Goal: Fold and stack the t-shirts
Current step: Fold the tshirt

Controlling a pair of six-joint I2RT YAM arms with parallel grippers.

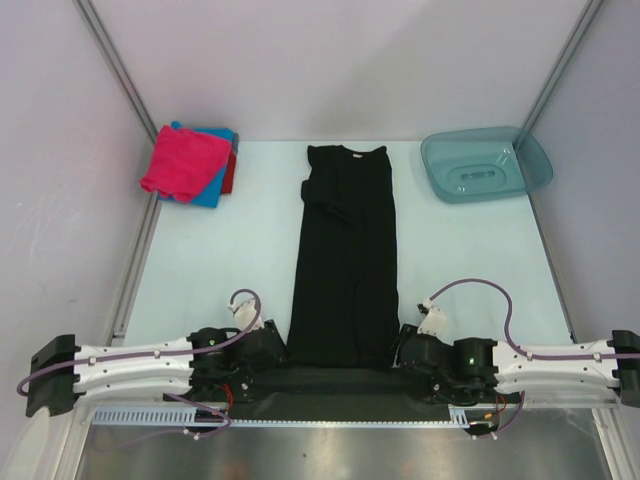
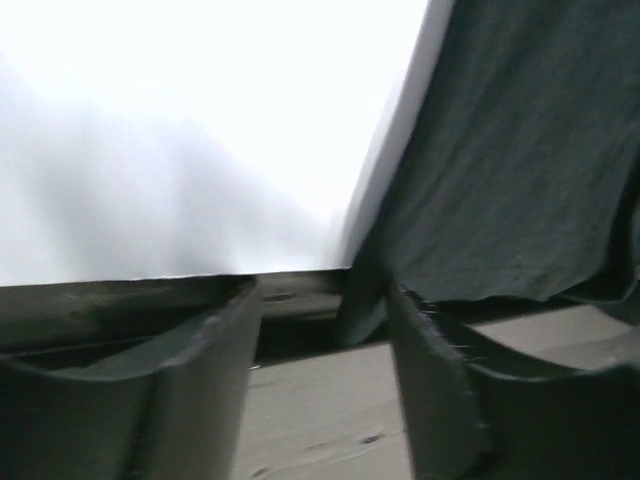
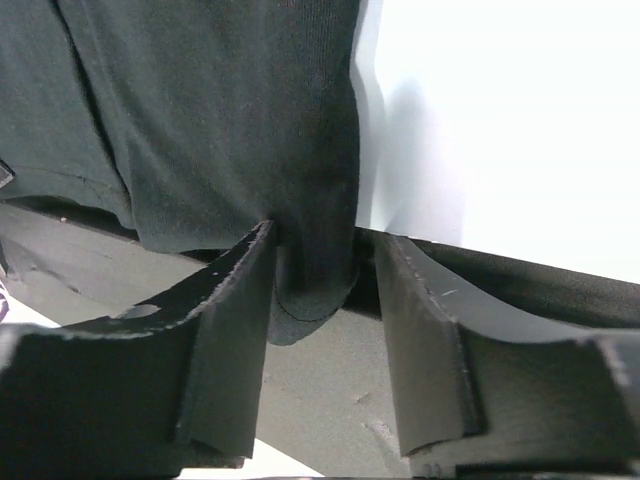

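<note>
Pale table [image 1: 200,270], black t-shirt [image 1: 345,270], grey walls [image 1: 330,60]

We see the left gripper [image 2: 322,296] low in frame, jaws apart with a clear gap between them. The black t-shirt [image 2: 520,150] fills the right side, its edge running diagonally to the top. Its bottom corner drops into the gap, hard against the jaw on the view's right; we can't tell whether they touch. The other jaw is clear of the cloth. The white table [image 2: 180,120] is overexposed, upper left. A dark strip [image 2: 100,300] runs behind the jaws, and a grey-tan surface [image 2: 320,410] shows between them.
</note>
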